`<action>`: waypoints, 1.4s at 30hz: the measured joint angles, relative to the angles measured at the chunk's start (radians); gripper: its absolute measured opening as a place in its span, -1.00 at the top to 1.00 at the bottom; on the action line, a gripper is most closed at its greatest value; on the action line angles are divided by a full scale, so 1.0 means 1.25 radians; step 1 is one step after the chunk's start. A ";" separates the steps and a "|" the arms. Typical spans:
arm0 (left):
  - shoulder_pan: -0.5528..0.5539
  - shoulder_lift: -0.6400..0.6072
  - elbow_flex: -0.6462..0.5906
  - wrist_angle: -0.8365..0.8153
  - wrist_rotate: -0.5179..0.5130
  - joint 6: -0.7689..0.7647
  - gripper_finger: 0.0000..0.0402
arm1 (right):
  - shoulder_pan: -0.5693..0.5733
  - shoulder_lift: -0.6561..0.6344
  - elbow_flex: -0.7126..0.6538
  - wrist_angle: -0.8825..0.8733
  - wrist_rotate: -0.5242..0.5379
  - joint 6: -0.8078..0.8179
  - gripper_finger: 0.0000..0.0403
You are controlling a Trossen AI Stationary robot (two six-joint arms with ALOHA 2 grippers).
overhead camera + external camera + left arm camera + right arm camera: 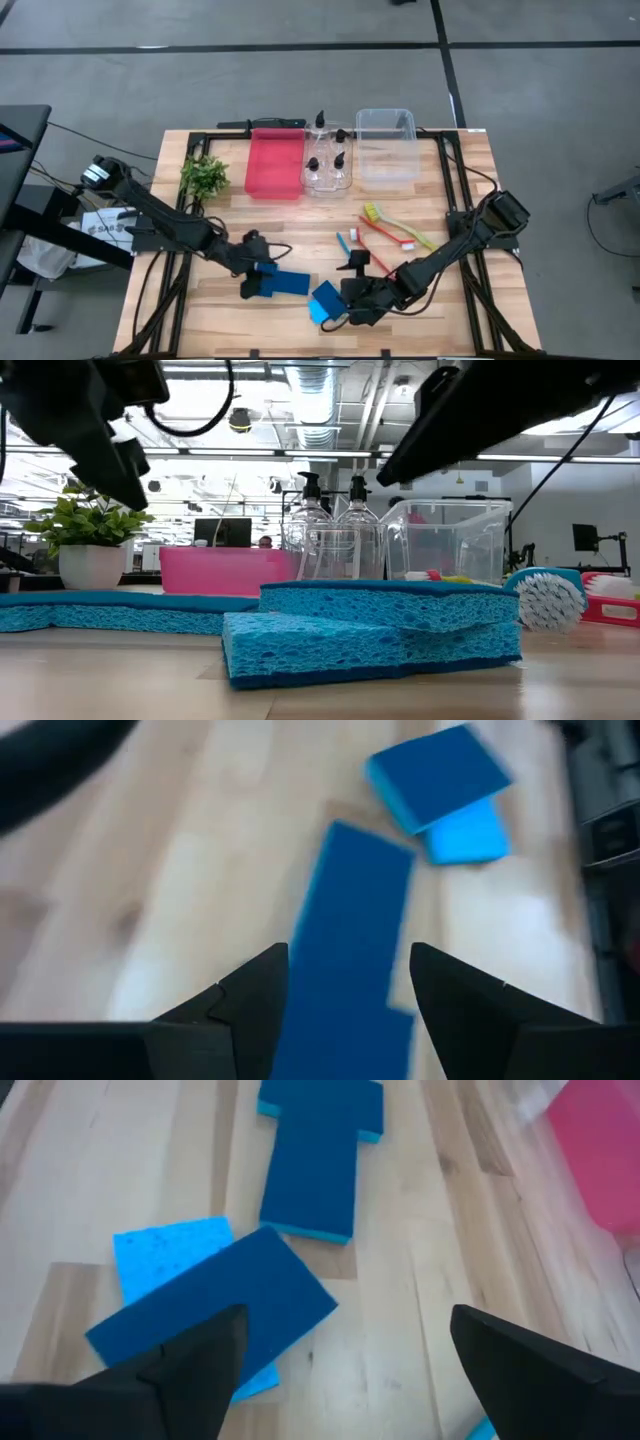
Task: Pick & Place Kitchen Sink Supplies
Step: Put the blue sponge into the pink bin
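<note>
Two dark blue sponges [285,283] lie flat end to end in a T shape on the wooden table [200,320]; my left gripper [350,955] hovers open over them, a finger on either side. A third dark blue sponge [230,1315] rests slantwise on a light blue sponge [165,1250]. My right gripper [345,1320] stands open just to the right of this pair [325,300], above the table. Several pump bottles [328,160] stand in a small clear bin at the back. Brushes, yellow-green [395,225], red [385,232] and blue [345,243], lie at the right.
A red bin [275,163] and a larger clear bin [387,145] stand at the table's far edge, on either side of the bottles. A small leafy plant [204,175] stands at the far left. Bare wood lies along the near edge.
</note>
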 joint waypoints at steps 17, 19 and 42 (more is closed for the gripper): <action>-0.006 0.156 -0.001 -0.095 -0.014 0.043 -0.06 | 0.016 -0.001 0.000 0.077 -0.001 0.027 -0.68; 0.000 0.176 0.000 -0.090 -0.012 0.043 -0.06 | 0.021 -0.001 0.000 0.076 -0.003 0.038 -0.68; 0.068 0.203 0.000 -0.092 0.076 0.117 0.82 | 0.037 -0.001 0.000 0.076 -0.001 0.069 -0.68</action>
